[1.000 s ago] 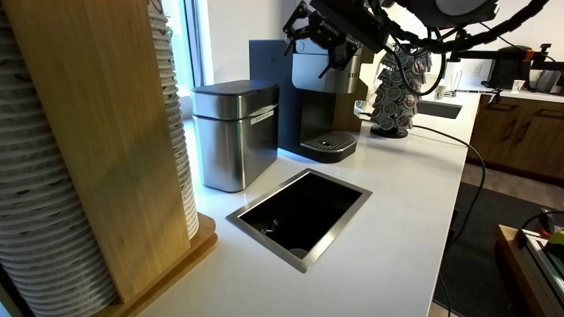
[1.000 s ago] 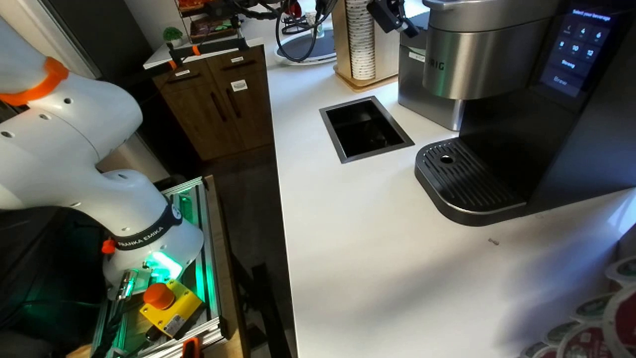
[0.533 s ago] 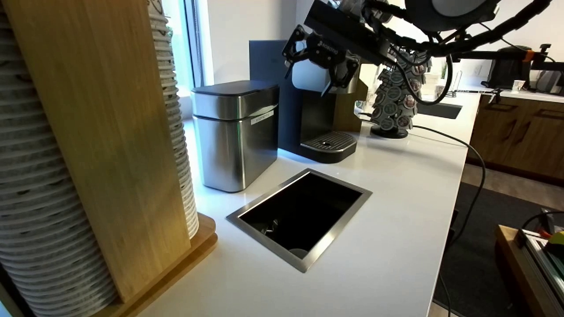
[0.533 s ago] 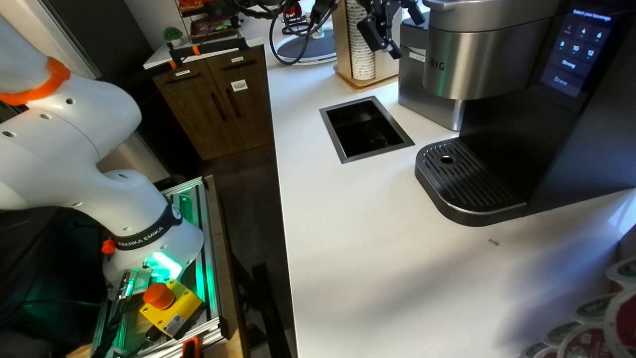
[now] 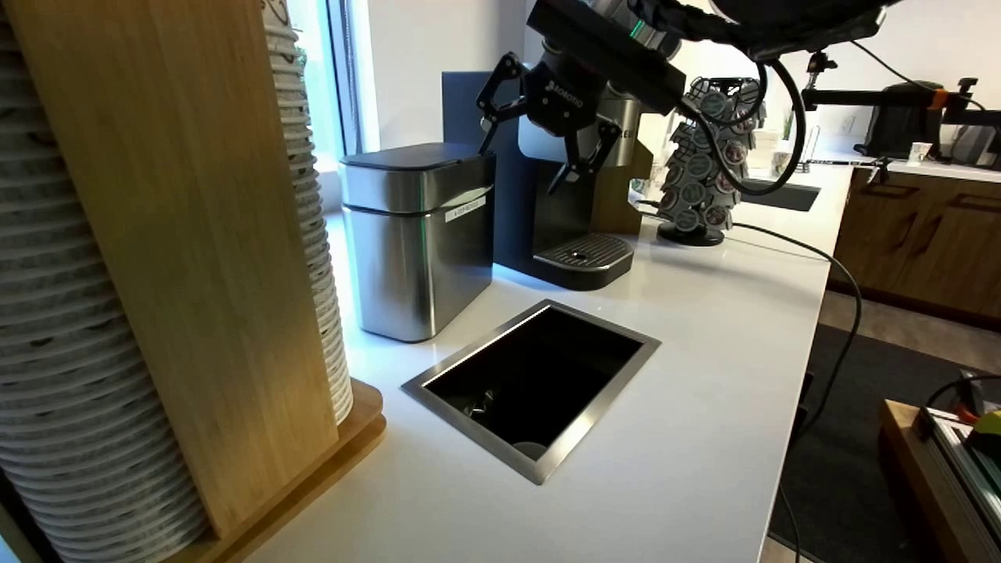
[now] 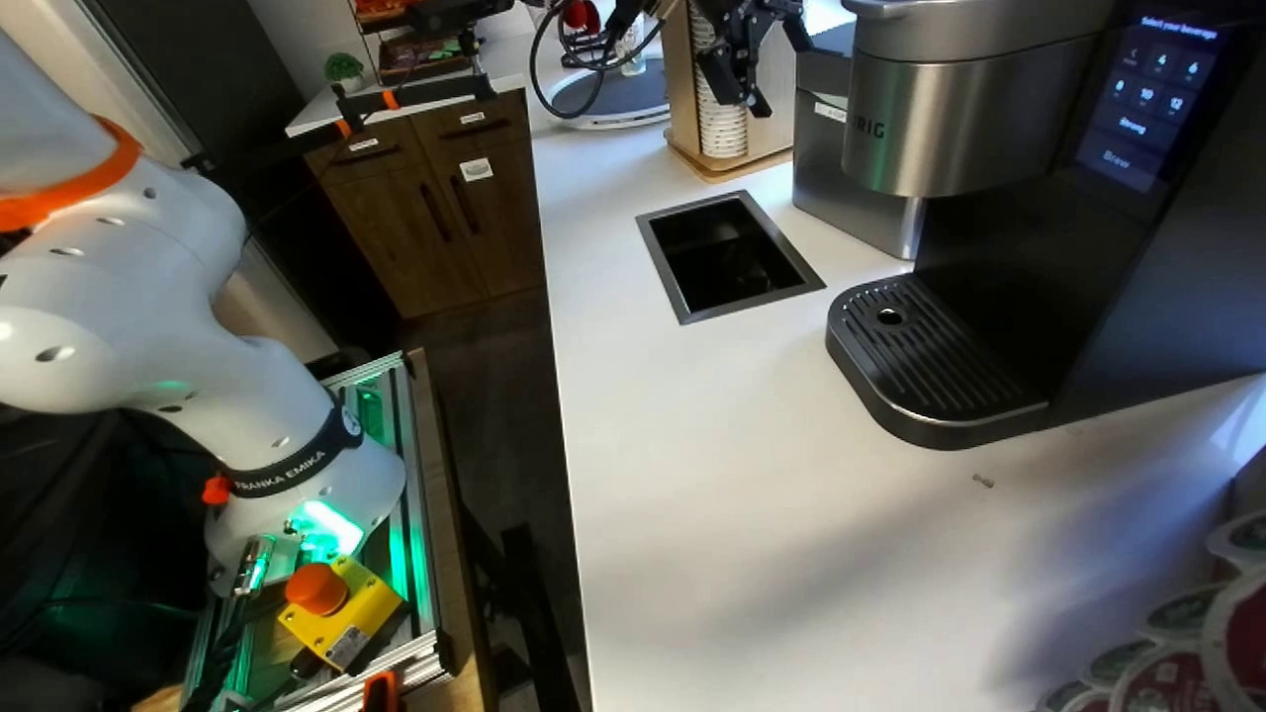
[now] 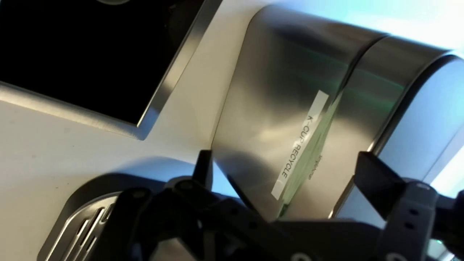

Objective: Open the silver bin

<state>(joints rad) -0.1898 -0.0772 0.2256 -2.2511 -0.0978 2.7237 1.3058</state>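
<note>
Ahead of my wide-spread gripper (image 7: 284, 156), the K-cup recycle bin (image 7: 275, 112) looks stiff and slippery, best pried under its lid lip (image 7: 332, 139)

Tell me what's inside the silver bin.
Nothing inside the silver bin can be seen, because its dark lid is shut over it. The label on its side reads K-CUP RECYCLE, hinting at its likely contents, but whether it holds anything is hidden.
</note>
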